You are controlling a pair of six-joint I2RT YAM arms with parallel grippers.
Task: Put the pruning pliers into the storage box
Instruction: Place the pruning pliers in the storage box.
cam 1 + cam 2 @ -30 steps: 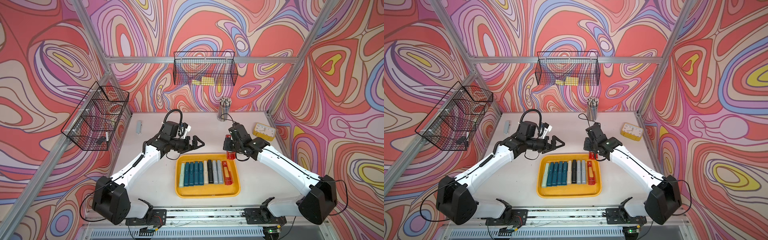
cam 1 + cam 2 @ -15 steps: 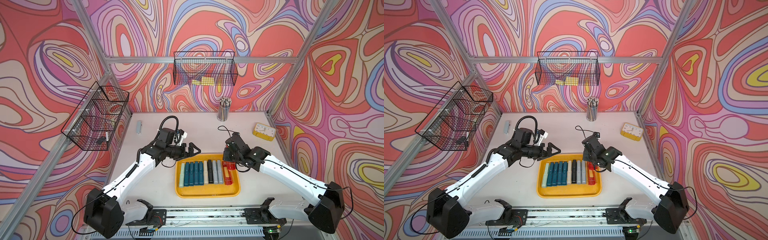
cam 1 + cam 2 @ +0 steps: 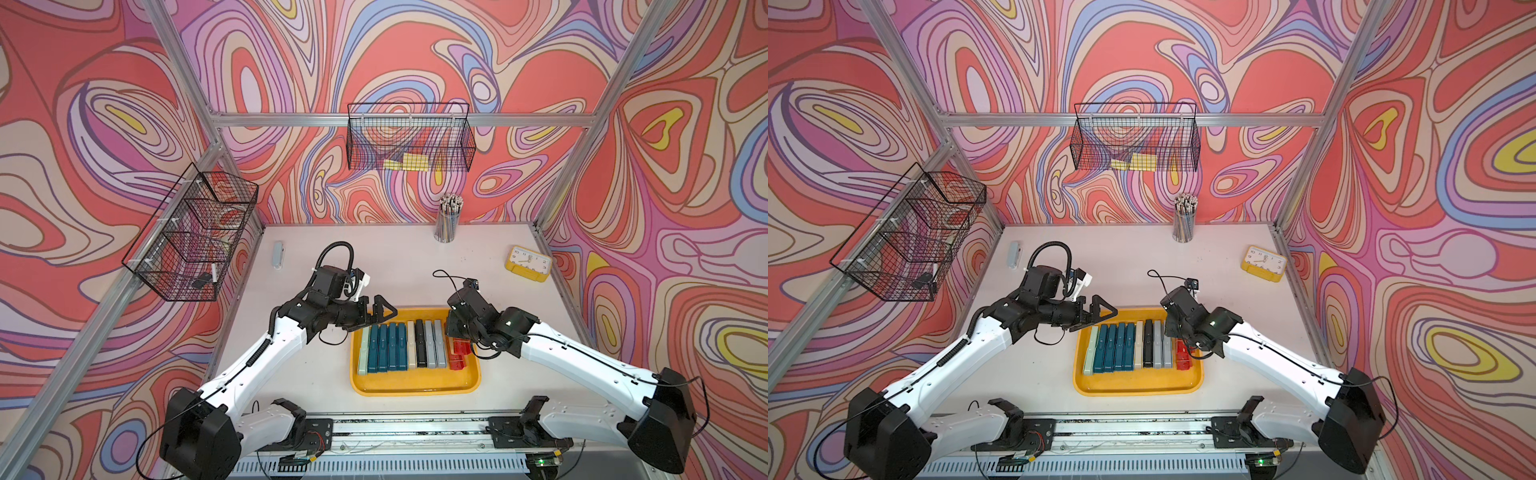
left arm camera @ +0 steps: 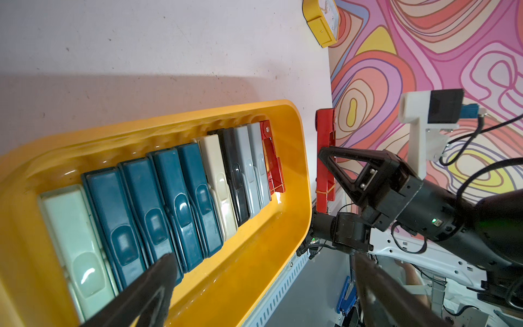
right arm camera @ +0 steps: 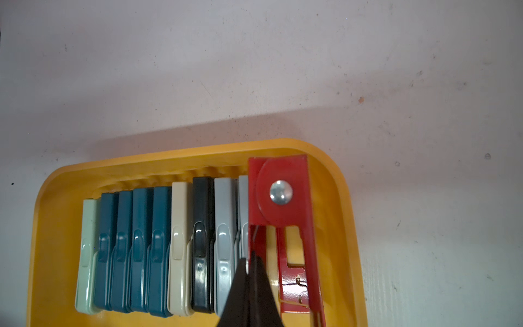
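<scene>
The storage box (image 3: 415,384) is a yellow tray holding a row of pruning pliers (image 3: 399,347): pale green, teal, beige, black and grey, with a red one (image 4: 273,161) at the right end. My right gripper (image 5: 249,262) is shut on one handle of another red pliers (image 5: 280,192), which hangs over the tray's right end above the red one inside. In the left wrist view this held red pliers (image 4: 325,158) stands upright by the rim. My left gripper (image 3: 384,311) is open and holds nothing, over the tray's far left corner. One more grey pliers (image 3: 277,254) lies on the table at far left.
A yellow clock (image 3: 528,264) sits at the right rear of the table. A cup of pencils (image 3: 446,220) stands at the back wall. Black wire baskets hang on the back wall (image 3: 409,139) and the left wall (image 3: 191,241).
My right arm has brought the red pliers forward from behind the tray to over its right end. My left arm has come forward and lower, still open.
</scene>
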